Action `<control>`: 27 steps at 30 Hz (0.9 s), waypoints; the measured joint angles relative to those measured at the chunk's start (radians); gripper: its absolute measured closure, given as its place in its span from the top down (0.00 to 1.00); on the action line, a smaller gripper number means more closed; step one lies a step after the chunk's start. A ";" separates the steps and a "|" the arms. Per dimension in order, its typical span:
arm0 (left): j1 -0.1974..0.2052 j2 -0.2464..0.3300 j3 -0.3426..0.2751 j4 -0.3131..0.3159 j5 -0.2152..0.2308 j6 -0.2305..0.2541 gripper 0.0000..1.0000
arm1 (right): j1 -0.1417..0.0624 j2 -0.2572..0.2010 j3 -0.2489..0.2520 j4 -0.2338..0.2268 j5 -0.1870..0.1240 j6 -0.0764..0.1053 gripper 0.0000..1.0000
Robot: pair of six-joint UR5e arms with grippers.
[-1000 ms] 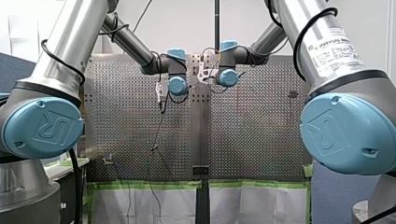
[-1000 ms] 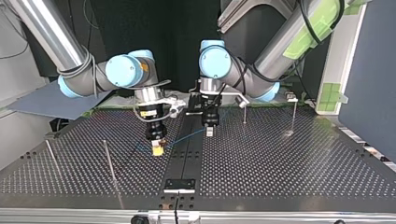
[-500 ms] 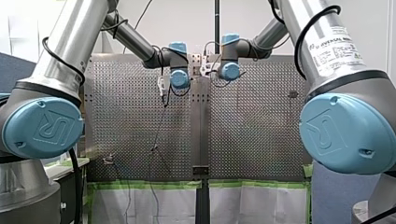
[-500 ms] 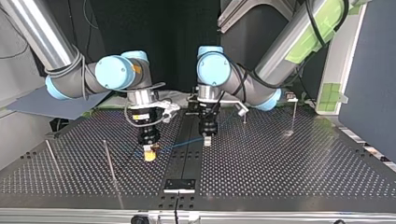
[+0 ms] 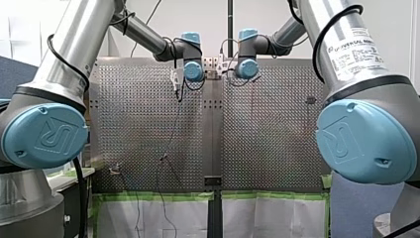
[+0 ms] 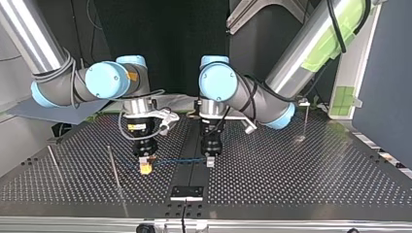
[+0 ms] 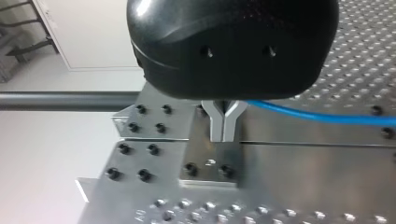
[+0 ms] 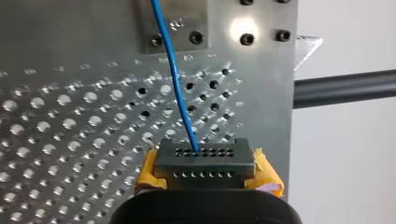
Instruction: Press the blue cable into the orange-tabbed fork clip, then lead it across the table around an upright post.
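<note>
Grip spacing matters for the blue cable (image 6: 177, 160), likely thin, light and floppy: it runs nearly straight just above the table (image 6: 291, 184) between my left gripper (image 7: 223, 127) and my right gripper (image 8: 205, 163), both clamped on it, so close-set holds suit it.

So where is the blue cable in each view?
Front view: too thin to find.
Top view: blue cable between my right gripper and my left gripper, crossing the middle rail.
Left wrist view: leaves that gripper sideways.
Right wrist view: runs ahead of its gripper.
Shared landmark: the middle rail.
</note>
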 joint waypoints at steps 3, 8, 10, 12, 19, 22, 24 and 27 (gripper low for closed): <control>0.000 0.000 0.029 -0.011 0.009 -0.002 0.00 | -0.004 -0.010 -0.008 0.007 0.001 0.000 0.00; 0.000 -0.002 0.057 -0.019 0.026 -0.005 0.00 | -0.010 -0.025 -0.025 0.021 0.002 0.002 0.00; 0.000 -0.005 0.069 -0.026 0.029 -0.005 0.00 | -0.014 -0.030 -0.033 0.029 0.002 0.002 0.00; 0.000 -0.007 0.081 -0.033 0.030 -0.006 0.00 | -0.019 -0.036 -0.040 0.036 0.003 0.003 0.00; -0.002 -0.021 0.135 -0.080 0.040 -0.007 0.00 | -0.038 -0.057 -0.052 0.048 0.004 0.005 0.00; -0.007 -0.035 0.162 -0.106 0.046 -0.010 0.00 | -0.048 -0.064 -0.054 0.051 0.004 0.006 0.00; -0.011 -0.039 0.182 -0.122 0.049 -0.017 0.00 | -0.055 -0.067 -0.055 0.053 0.004 0.007 0.00; -0.017 -0.042 0.213 -0.133 0.059 -0.034 0.00 | -0.064 -0.069 -0.055 0.058 0.003 0.007 0.00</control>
